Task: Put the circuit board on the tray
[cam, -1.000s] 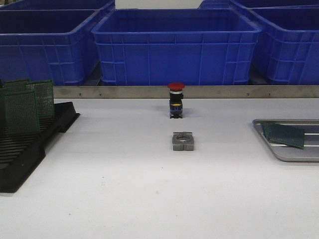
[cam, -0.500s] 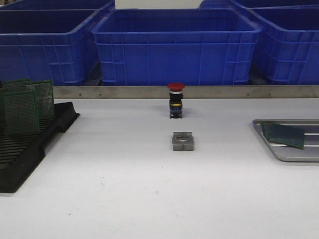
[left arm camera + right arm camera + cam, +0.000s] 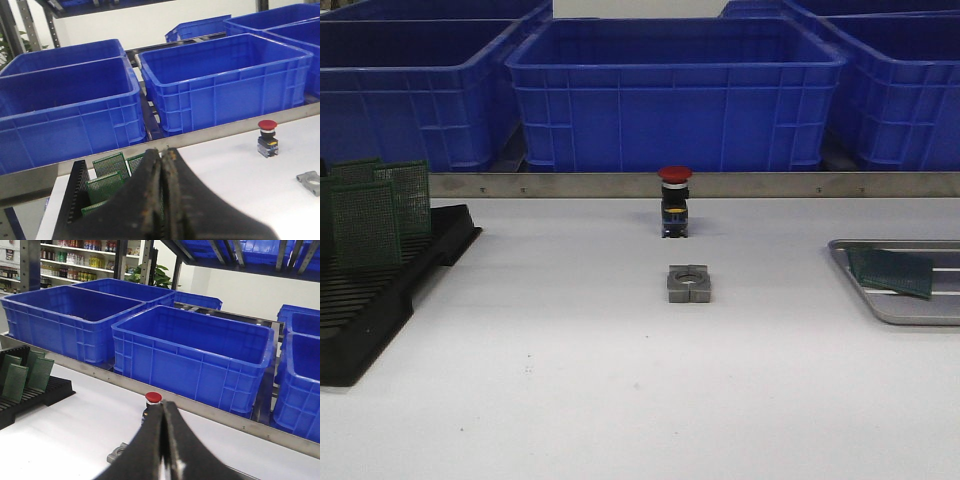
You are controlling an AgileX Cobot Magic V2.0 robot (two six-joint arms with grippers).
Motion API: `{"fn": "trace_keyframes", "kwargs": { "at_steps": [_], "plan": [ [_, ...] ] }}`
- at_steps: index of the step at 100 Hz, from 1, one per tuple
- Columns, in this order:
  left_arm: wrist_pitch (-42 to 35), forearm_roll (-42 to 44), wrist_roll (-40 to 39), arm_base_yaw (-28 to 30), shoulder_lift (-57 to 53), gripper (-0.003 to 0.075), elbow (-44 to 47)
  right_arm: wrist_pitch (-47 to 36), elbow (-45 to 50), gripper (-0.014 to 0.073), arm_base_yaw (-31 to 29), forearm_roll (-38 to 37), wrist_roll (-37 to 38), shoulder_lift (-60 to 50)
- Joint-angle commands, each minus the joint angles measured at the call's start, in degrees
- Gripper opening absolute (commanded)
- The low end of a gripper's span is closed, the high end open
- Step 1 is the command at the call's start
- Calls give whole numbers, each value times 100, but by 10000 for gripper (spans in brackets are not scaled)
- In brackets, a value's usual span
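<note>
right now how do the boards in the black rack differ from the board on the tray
Pose: the rack boards stand upright on edge in the black rack; the tray board lies nearly flat, slightly askew, in the tray.
Number: three or so stand in the rack; only one lies on the tray.
Side: the rack boards are at the table's left edge, the tray board at its right.
Shared: all are green perforated boards, and no gripper is holding any.

I see bright, even light from above, soft small shadows, white table (image 3: 570,400) a bit grainy, close black fingers (image 3: 160,200) blurry
</note>
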Motion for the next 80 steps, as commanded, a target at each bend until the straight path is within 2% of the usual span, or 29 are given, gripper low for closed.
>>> {"fn": "trace_keyframes", "kwargs": {
  "at_steps": [1,21,32,35,47,80],
  "plan": [
    [-889,1099,-1646,53,-14,-20,149,-153,-144,-113,4,181,-19,60],
    [-464,1017,-1866,604,-706,-20,947,-153,-144,-113,4,181,-19,60],
    [-232,1296,-2567,841,-1385,-20,1418,-152,-144,-113,4,187,-19,60],
    [302,1426,-2698,867,-1392,-20,1381,-152,-144,-113,4,187,-19,66],
    [784,1531,-2797,896,-1381,-20,1395,-95,-144,-113,4,199,-19,66],
    [800,1484,-2797,896,-1370,-20,1385,-82,-144,-113,4,199,-19,66]
  ]
}}
